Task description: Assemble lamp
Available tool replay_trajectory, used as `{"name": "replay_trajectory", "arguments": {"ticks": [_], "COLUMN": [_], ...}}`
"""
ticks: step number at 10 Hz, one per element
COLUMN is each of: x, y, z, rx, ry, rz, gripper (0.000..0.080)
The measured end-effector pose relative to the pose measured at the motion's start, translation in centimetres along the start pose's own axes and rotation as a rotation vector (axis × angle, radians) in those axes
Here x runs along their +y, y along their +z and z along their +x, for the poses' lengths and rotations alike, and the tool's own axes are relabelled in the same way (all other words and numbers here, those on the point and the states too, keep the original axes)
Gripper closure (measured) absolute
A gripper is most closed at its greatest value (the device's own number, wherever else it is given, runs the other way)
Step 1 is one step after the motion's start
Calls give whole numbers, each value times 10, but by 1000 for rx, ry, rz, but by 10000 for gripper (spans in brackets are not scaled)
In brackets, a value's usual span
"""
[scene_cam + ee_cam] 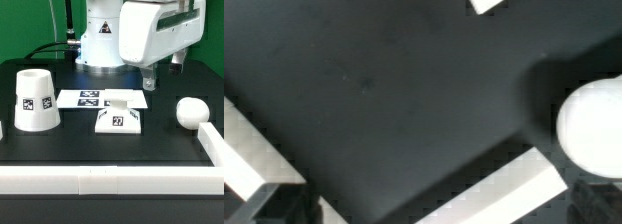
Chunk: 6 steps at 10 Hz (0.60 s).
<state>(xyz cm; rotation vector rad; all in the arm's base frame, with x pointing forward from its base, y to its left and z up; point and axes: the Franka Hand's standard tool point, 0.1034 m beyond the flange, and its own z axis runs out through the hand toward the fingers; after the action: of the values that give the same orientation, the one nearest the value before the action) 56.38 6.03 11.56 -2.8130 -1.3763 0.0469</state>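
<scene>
Clock reference: exterior view, dial laid flat on the counter (70, 140), 12 at my arm's foot, 6 at the near edge.
Edges: a low white wall (100, 180) runs along the 6 o'clock edge and turns up the 3 o'clock side.
Open room: bare black counter lies between shade and base. A broad strip from 5 to 7 o'clock is open in front of the wall.
Fingers: my fingers (148, 84) hang under the arm (140, 35) at about 1 o'clock, above the counter. I see them touching nothing. They are wide open.
Shade: the shade (35, 100) stands upright at 9 o'clock, wide end down, with a tag facing the camera.
Base: the base (118, 120) lies flat near the dial's centre, tag showing. It is just on the 6 o'clock side of the marker board (100, 98).
Bulb: the bulb (190, 112) rests at 3 o'clock, near the side wall and well apart from the base.
Exterior view only: shade, base, marker board and my arm.
Wrist view: the bulb (589, 125) appears close up, cut by the picture's border, with dark counter beside it. White bands cross two corners, and I cannot tell which edges they are. A blurred dark shape sits in one corner, unidentified.
In the way: the base and marker board lie toward 8 o'clock of my fingers. The bulb lies toward 4 o'clock of them, with the side wall just beyond it.
</scene>
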Motion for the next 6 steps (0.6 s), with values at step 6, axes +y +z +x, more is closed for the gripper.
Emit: {"name": "replay_trajectory", "arguments": {"ticks": [6], "x": [0], "y": [1], "z": [-2], "rx": [-1], "ry": [0], "rz": [1], "gripper": [100]}}
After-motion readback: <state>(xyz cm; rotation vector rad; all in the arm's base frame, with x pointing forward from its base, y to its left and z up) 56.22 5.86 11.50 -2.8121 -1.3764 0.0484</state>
